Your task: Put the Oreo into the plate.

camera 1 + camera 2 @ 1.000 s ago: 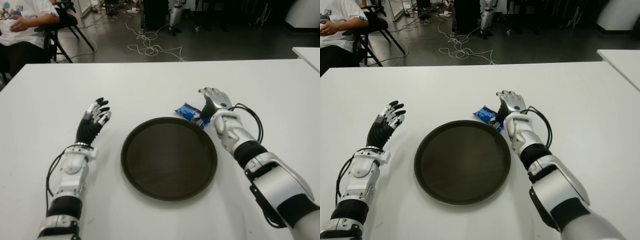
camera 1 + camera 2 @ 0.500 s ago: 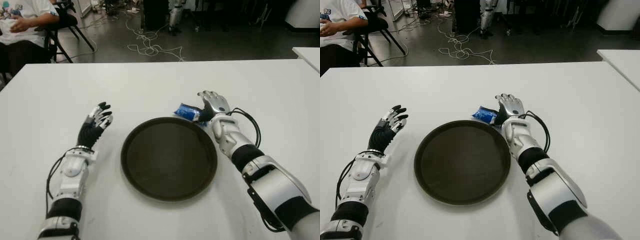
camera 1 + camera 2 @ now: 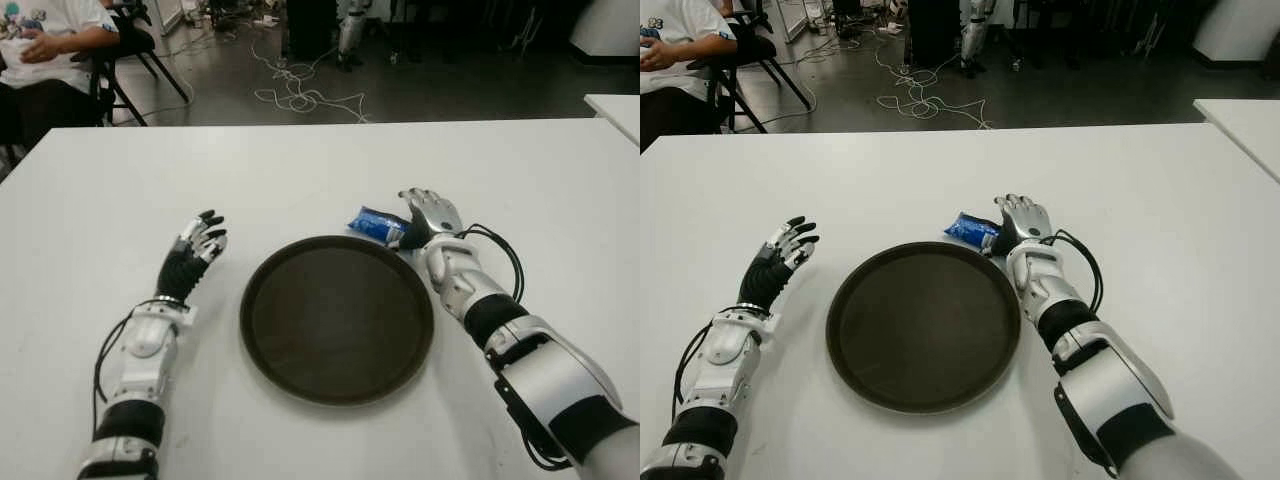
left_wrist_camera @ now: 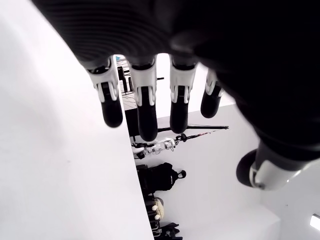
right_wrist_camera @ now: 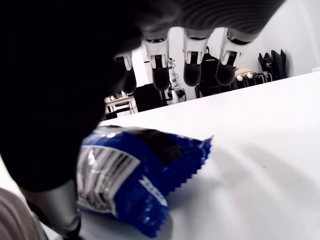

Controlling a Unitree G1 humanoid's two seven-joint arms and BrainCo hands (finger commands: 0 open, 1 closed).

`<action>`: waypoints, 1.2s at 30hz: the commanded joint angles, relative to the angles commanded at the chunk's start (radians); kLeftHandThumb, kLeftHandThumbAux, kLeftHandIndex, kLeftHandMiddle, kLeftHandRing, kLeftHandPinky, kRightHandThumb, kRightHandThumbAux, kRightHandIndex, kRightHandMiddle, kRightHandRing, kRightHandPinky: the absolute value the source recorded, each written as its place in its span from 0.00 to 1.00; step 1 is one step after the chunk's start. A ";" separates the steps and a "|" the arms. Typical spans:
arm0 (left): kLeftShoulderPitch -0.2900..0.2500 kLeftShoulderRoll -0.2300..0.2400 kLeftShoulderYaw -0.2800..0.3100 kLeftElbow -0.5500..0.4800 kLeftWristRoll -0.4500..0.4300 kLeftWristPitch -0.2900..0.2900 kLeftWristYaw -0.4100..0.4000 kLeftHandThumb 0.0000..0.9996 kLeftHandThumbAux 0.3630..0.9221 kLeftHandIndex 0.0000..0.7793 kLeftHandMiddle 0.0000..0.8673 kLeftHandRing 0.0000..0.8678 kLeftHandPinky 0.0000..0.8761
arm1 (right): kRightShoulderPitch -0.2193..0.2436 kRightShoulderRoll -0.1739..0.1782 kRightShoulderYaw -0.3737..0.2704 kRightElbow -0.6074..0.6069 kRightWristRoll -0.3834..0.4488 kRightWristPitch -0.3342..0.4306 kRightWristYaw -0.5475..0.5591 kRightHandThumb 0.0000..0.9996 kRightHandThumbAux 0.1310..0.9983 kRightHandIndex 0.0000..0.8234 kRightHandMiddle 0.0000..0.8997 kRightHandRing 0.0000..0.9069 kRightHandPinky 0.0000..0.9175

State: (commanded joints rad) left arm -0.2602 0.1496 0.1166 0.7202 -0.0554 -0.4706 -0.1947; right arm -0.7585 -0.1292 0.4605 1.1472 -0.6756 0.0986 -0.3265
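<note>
The Oreo is a blue packet (image 3: pixel 377 224) lying on the white table (image 3: pixel 300 180), just off the far right rim of the dark round plate (image 3: pixel 337 320). My right hand (image 3: pixel 427 212) hovers low at the packet's right end. In the right wrist view its fingers (image 5: pixel 192 62) stretch straight out above the packet (image 5: pixel 130 175) and the thumb (image 5: pixel 50 205) sits at the packet's side, so the hand is open. My left hand (image 3: pixel 197 244) is open over the table left of the plate, its fingers (image 4: pixel 142 107) extended and holding nothing.
A person (image 3: pixel 45 45) sits on a chair beyond the table's far left corner. Cables (image 3: pixel 300 95) lie on the floor behind the table. Another white table's corner (image 3: pixel 615 105) shows at the right.
My right hand has sunk a little and drawn nearer over the packet's right end. My left hand has dropped slightly toward me. The packet has turned a little, and the plate has hardly moved.
</note>
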 joint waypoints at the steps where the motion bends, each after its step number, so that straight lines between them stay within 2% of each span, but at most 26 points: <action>1: 0.001 -0.002 0.000 -0.001 0.001 -0.001 0.002 0.19 0.27 0.13 0.20 0.19 0.18 | 0.001 -0.001 -0.001 0.003 0.001 -0.002 -0.002 0.00 0.74 0.00 0.00 0.00 0.04; 15: 0.037 -0.011 -0.003 0.004 0.000 -0.037 -0.013 0.21 0.28 0.13 0.20 0.19 0.17 | 0.031 -0.016 0.006 0.054 0.003 -0.052 -0.037 0.00 0.78 0.07 0.00 0.03 0.09; 20: 0.045 -0.007 -0.009 0.001 0.011 -0.006 -0.002 0.20 0.31 0.14 0.22 0.21 0.20 | 0.038 -0.018 0.013 0.073 0.005 -0.056 -0.036 0.00 0.80 0.08 0.02 0.04 0.09; 26: 0.051 -0.007 -0.009 0.019 0.009 -0.016 0.000 0.21 0.31 0.14 0.22 0.20 0.19 | 0.055 -0.020 0.011 0.081 0.016 -0.075 -0.055 0.00 0.83 0.10 0.03 0.06 0.11; 28: 0.010 -0.005 -0.006 0.058 0.003 -0.006 -0.004 0.21 0.30 0.14 0.21 0.20 0.18 | 0.061 -0.021 0.008 0.081 0.023 -0.087 -0.053 0.00 0.84 0.11 0.03 0.06 0.11; 30: -0.007 -0.005 -0.004 0.079 -0.005 -0.007 -0.013 0.21 0.28 0.13 0.20 0.19 0.17 | 0.064 -0.022 0.007 0.082 0.028 -0.095 -0.051 0.00 0.85 0.12 0.03 0.06 0.10; 34: 0.013 -0.006 0.001 0.083 -0.022 -0.030 -0.040 0.21 0.28 0.14 0.20 0.19 0.19 | 0.068 -0.019 0.004 0.089 0.035 -0.106 -0.050 0.00 0.87 0.14 0.03 0.06 0.10; 36: 0.014 -0.003 0.001 0.093 -0.022 -0.037 -0.042 0.21 0.31 0.14 0.21 0.19 0.19 | 0.068 -0.017 0.004 0.095 0.037 -0.108 -0.052 0.00 0.88 0.17 0.04 0.07 0.14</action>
State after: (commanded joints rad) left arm -0.2465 0.1465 0.1179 0.8134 -0.0771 -0.5078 -0.2370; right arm -0.6900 -0.1465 0.4644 1.2418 -0.6388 -0.0099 -0.3783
